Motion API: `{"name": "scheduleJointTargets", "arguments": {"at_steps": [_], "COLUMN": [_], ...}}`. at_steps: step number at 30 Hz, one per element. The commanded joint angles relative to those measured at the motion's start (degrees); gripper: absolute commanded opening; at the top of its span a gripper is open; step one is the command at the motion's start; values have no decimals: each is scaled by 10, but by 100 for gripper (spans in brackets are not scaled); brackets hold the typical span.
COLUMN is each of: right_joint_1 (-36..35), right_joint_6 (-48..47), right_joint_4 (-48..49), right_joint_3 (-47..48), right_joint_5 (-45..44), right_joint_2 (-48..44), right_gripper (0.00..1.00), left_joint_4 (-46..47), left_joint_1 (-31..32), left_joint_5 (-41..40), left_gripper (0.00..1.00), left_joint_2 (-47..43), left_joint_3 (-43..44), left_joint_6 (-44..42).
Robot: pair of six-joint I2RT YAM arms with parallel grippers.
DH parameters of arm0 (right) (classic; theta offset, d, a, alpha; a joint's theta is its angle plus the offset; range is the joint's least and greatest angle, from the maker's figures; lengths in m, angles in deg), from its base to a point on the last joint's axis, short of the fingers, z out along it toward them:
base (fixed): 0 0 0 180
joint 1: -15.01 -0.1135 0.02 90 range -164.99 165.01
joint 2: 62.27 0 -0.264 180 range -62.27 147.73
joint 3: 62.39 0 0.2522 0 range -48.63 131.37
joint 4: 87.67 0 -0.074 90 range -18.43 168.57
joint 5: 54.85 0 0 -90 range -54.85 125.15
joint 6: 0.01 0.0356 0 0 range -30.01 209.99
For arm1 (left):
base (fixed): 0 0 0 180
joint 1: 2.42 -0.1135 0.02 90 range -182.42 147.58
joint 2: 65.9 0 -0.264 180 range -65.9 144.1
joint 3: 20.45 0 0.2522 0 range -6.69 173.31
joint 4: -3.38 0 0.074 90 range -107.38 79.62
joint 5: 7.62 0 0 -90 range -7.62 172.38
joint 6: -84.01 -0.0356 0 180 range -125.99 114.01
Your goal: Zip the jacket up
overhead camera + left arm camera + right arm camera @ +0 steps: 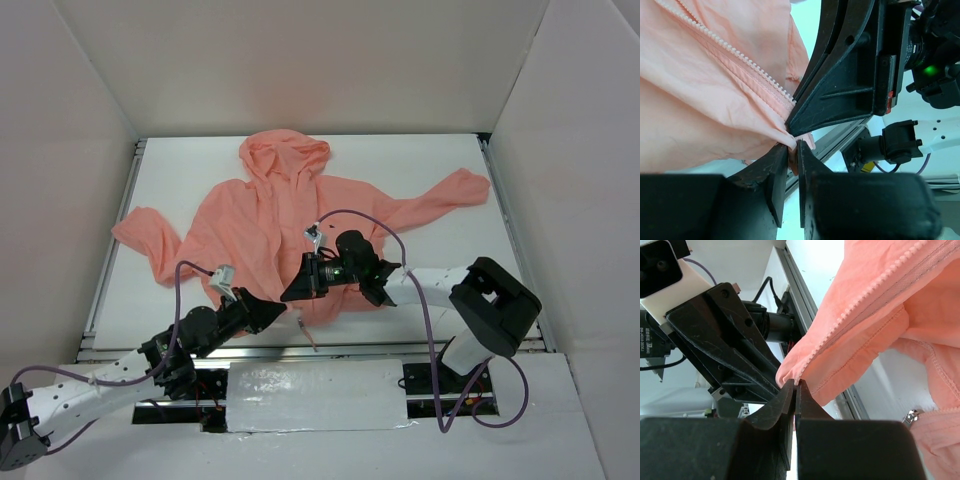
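The salmon-pink jacket (270, 225) lies spread on the white table, hood at the far side, sleeves out left and right. Its front is open at the bottom, with white zipper teeth (735, 52) showing. My left gripper (792, 148) is closing on the bottom corner of one front edge, at the near hem (283, 312). My right gripper (796, 385) is shut on the end of the same zipper edge (860, 302), right beside the left one in the top view (292, 291). It lifts the hem slightly off the table. A small metal zipper pull (910, 416) hangs at the lower right.
An aluminium rail (420, 347) runs along the table's near edge just under both grippers. White walls close in the left, far and right sides. A purple cable (375, 222) arcs over the right arm. A white-wrapped plate (315, 395) lies between the arm bases.
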Motion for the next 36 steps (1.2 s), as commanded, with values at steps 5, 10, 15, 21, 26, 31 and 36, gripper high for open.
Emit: {"name": "scheduleJointTargets", "arguments": {"at_steps": [5, 10, 15, 21, 26, 31, 36], "right_joint_1": [-5, -5, -4, -3, 1, 3, 5], "right_joint_6": [-21, -18, -16, -19, -19, -20, -27], "right_joint_4": [-10, -12, -16, -23, -31, -33, -44], "right_joint_3": [13, 18, 27, 36, 46, 48, 50], "right_joint_5": [12, 10, 10, 12, 17, 22, 25], "right_joint_2": [-13, -11, -10, -5, -2, 2, 0], "right_gripper": [0, 0, 0, 0, 0, 0, 0], "left_joint_4": [75, 93, 103, 116, 120, 113, 106], "left_joint_1": [-1, -1, -1, 0, 0, -1, 0], "left_joint_5": [21, 33, 43, 52, 52, 49, 43], "left_gripper": [38, 43, 40, 36, 27, 14, 10], "left_joint_2": [17, 30, 40, 40, 35, 29, 22], "left_joint_3": [1, 1, -1, -10, -15, -15, -20], "left_joint_6": [-29, -34, -39, -39, -40, -40, -39]}}
